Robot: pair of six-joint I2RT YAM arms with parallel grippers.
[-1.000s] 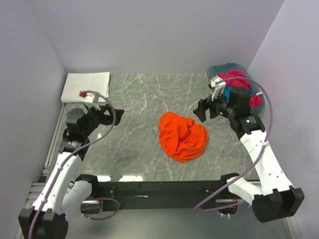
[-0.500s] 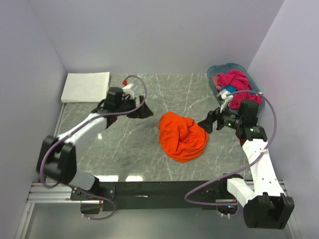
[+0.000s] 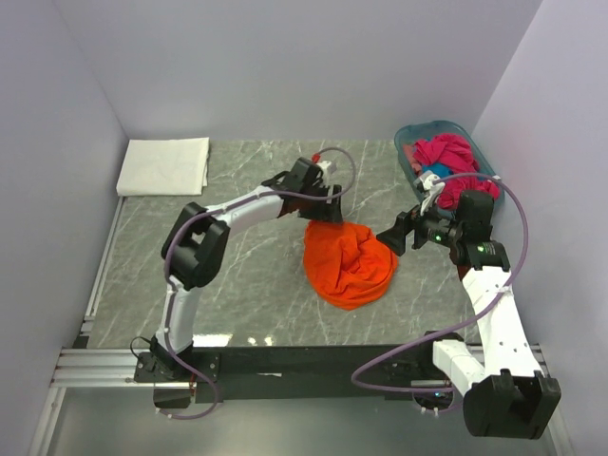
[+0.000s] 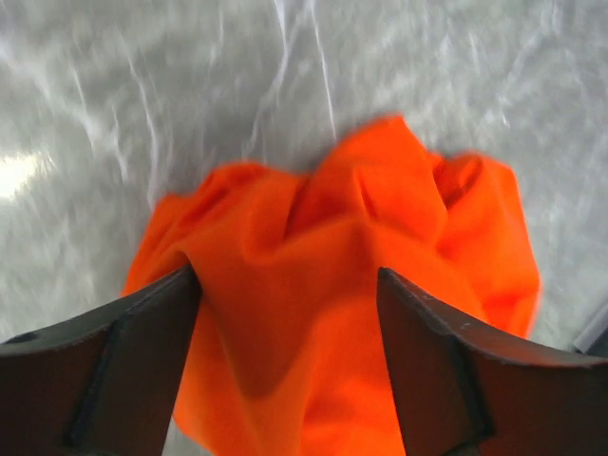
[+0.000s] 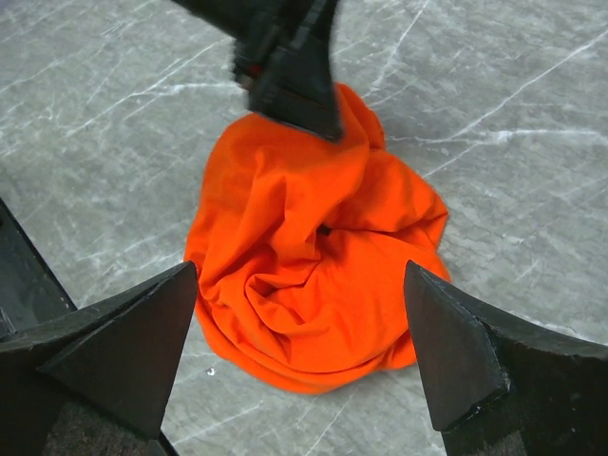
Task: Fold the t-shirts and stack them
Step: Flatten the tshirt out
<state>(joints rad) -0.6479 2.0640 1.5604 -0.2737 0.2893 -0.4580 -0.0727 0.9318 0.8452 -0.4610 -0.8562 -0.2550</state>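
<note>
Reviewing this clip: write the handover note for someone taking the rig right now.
Left gripper: open, above the far edge of the crumpled orange t-shirt, not gripping.
Right gripper: open, beside its right edge.
Magenta t-shirt lies in the teal basket; folded white cloth sits at the far-left corner of the table.
Done: possibly the white one.
Left: fold and stack orange, then the basket's contents.
</note>
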